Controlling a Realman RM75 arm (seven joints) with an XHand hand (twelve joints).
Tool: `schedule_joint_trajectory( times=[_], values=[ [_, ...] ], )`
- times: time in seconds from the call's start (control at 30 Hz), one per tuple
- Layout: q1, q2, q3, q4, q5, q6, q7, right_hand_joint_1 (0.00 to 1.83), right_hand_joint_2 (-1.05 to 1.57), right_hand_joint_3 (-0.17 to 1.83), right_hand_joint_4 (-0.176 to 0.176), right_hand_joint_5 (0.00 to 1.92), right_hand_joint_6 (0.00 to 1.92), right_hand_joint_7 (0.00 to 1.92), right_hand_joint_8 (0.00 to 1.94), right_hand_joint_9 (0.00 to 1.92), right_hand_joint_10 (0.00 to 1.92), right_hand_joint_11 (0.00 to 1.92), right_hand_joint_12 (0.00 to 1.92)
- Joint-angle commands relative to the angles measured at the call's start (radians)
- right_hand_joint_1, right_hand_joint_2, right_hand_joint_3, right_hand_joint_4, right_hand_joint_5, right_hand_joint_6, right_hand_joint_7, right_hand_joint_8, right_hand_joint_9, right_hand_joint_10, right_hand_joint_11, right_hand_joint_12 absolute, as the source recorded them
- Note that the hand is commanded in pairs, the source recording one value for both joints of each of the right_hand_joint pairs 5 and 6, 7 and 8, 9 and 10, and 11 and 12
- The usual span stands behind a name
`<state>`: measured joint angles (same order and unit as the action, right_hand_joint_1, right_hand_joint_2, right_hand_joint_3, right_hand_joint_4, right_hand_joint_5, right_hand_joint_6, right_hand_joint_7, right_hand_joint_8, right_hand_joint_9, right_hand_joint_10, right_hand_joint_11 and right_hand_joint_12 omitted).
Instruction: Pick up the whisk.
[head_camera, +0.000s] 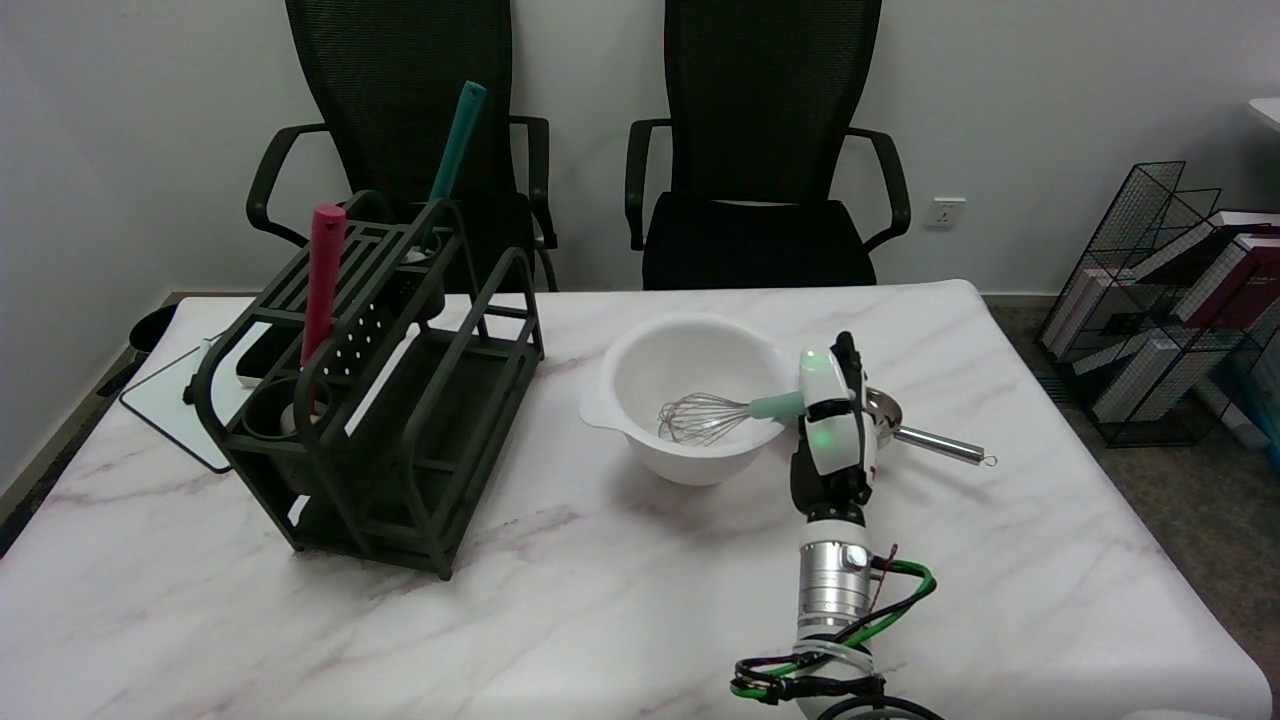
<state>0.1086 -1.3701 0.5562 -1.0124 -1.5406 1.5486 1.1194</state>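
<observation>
Whisk (712, 414) wires are lying inside the white bowl (640, 372), down near its bottom, while the mint-green handle is sloping up and out over the bowl's right rim. Standing here, I am seeing the right hand (833, 425) sitting right at the end of that handle, with the back of the hand turned toward me, so its white shell is covering the spot where handle and fingers meet. Because of that, I cannot tell whether the fingers are closing around the handle or only resting against it; the handle is simply vanishing behind the hand. Green lights are glowing on the hand and the forearm is rising from the lower right of the marble table (560, 620), trailing green and black cables. Just behind the hand, a metal utensil with a long steel handle (940, 445) is lying on the table, pointing away to the right. Off to the left, well apart from the bowl, a dark green rack (400, 420) is standing, holding a red-handled tool (322, 280) upright in front and a teal-handled tool (455, 140) leaning at the back. Two black office chairs (765, 140) are waiting on the far side, and a wire shelf of books (1170, 300) is standing on the floor at the right.
</observation>
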Motion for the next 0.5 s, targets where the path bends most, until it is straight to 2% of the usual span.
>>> schedule_joint_trajectory(
  times=[0.03,0.5],
  values=[
    [0.019,-0.005,0.002,0.047,-0.023,0.053,-0.087,0.58,0.67,0.54,0.0,0.0,0.0,0.0,0.0,0.06,0.06,0.0,0.0],
    [0.038,-0.01,0.01,0.042,-0.023,0.055,-0.087,0.59,0.71,0.56,0.0,0.0,0.0,0.0,0.0,0.07,0.07,0.0,0.0]
  ],
)
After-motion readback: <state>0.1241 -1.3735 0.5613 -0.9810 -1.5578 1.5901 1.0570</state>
